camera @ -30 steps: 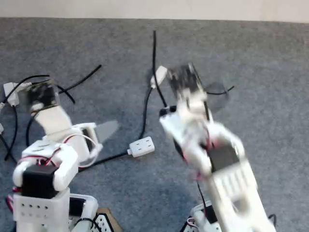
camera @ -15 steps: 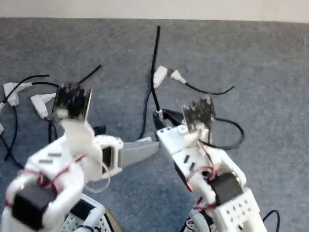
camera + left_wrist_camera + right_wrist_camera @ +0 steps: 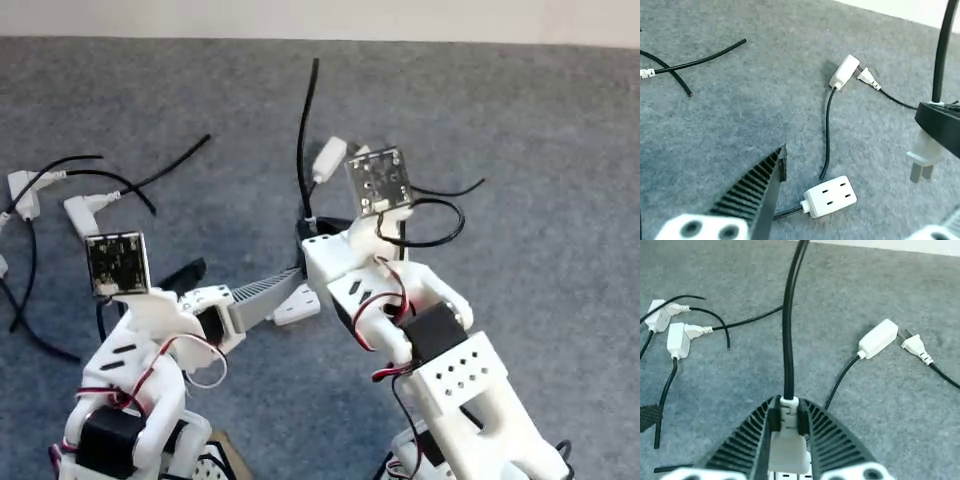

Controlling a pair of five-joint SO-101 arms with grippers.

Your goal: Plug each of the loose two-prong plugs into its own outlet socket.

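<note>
Well left of the outlet block (image 3: 830, 196), on the grey desk (image 3: 560, 140): near-left pair (image 3: 679, 338) and far-left pair (image 3: 659, 316), each a white plug against a white socket. They look already mated, but they're too small to be sure.

Left gripper (image 3: 252, 272): jaws wide apart, holding nothing, grey jaw tip near the block's left side, not touching. 1.0 s ago this arm was folded back well left of the block, which lay bare. It has since swung in.

Right gripper (image 3: 788, 407): jaws clamped on the white plug (image 3: 922, 152), black cord (image 3: 788, 315) running up and away from it. The 2 prongs point down, above and just right of the block, not in any slot. 1.0 s ago this arm was stretched out beyond the block; it has shifted a little left.

Beyond the block, to its right: long socket (image 3: 879, 338) with a loose plug (image 3: 914, 346) just beside it, prongs toward it, not inserted.

Judgement: both arms have converged on the block, the left likely to brace it and the right to push down. Insertion not yet begun; prongs need lining up with 1 slot pair. At least 2 plugs are left to seat.
</note>
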